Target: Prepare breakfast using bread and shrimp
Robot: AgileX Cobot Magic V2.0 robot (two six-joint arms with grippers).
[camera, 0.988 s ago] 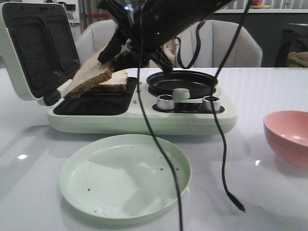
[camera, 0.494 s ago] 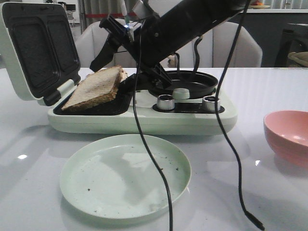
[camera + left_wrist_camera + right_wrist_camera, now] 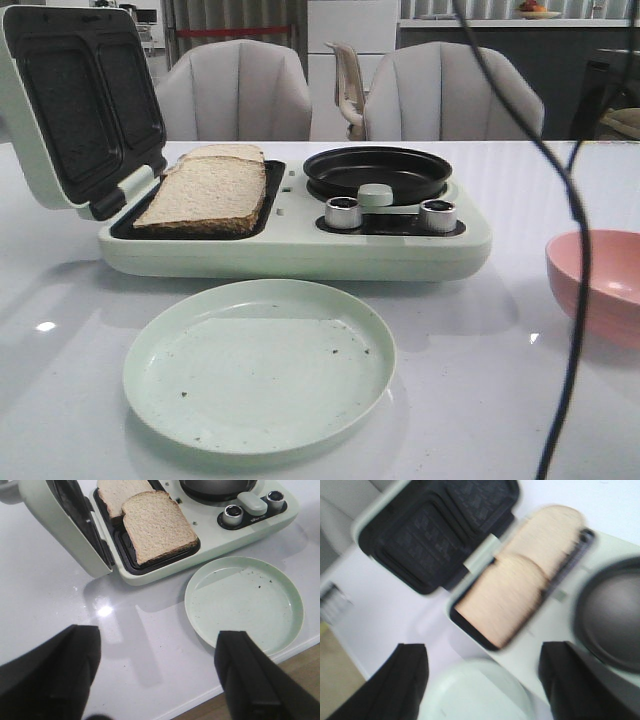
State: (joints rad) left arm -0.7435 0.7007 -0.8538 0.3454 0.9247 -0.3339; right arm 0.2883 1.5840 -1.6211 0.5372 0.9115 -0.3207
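Two slices of bread lie on the open appliance's dark grill plate. The near slice (image 3: 205,195) (image 3: 157,526) overlaps the edge of the far slice (image 3: 228,153) (image 3: 120,492). The right wrist view is blurred and shows both slices (image 3: 505,597) from above. The shrimp is out of view. My left gripper (image 3: 159,640) hangs open over bare table near the front edge, with nothing between its fingers. My right gripper (image 3: 482,652) is open and empty, high above the plate and the appliance. Neither gripper shows in the front view.
A pale green plate (image 3: 260,365) (image 3: 245,600) sits in front of the appliance (image 3: 300,250). The appliance's lid (image 3: 80,100) stands open at the left, and a round black pan (image 3: 377,172) with two knobs is on its right half. A pink bowl (image 3: 600,285) is at the right. A black cable (image 3: 570,250) hangs there.
The right arm let go of the bread slice and rose out of the front view. That slice now lies flat on the grill plate, overlapping the other.
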